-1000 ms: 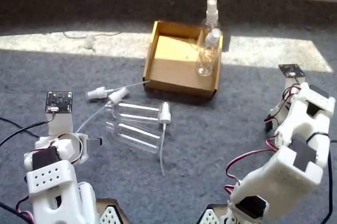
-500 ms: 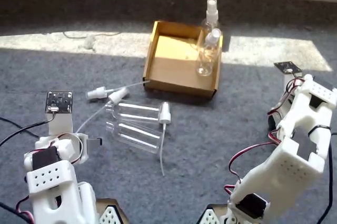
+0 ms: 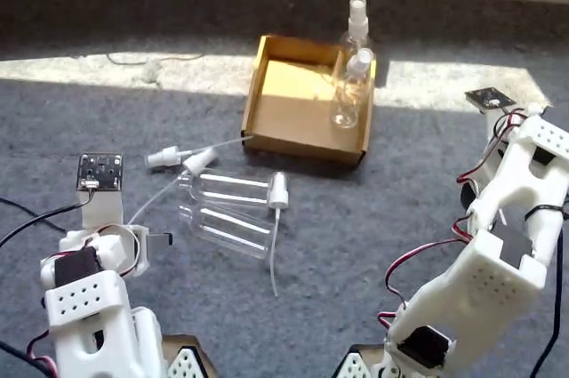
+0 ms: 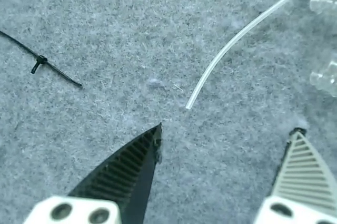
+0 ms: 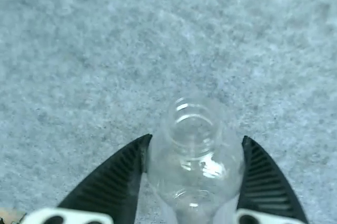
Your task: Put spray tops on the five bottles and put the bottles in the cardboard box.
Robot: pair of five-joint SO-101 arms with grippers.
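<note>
Receiving cardboard box (image 3: 284, 107): sat beyond both arms, two topped bottles (image 3: 348, 84) upright at its far corner.
Right gripper (image 5: 196, 138): part open around an uncapped bottle (image 5: 192, 124), neck outward, probably for capping.
Left gripper (image 4: 227, 129): gaped empty above a spray-top tube (image 4: 237, 39).

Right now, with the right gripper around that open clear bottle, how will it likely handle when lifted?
The bottle looks empty and clear, so it is probably light. Its smooth round sides could slip or twist in the right gripper. Uncapped, it may dent if squeezed.
</note>
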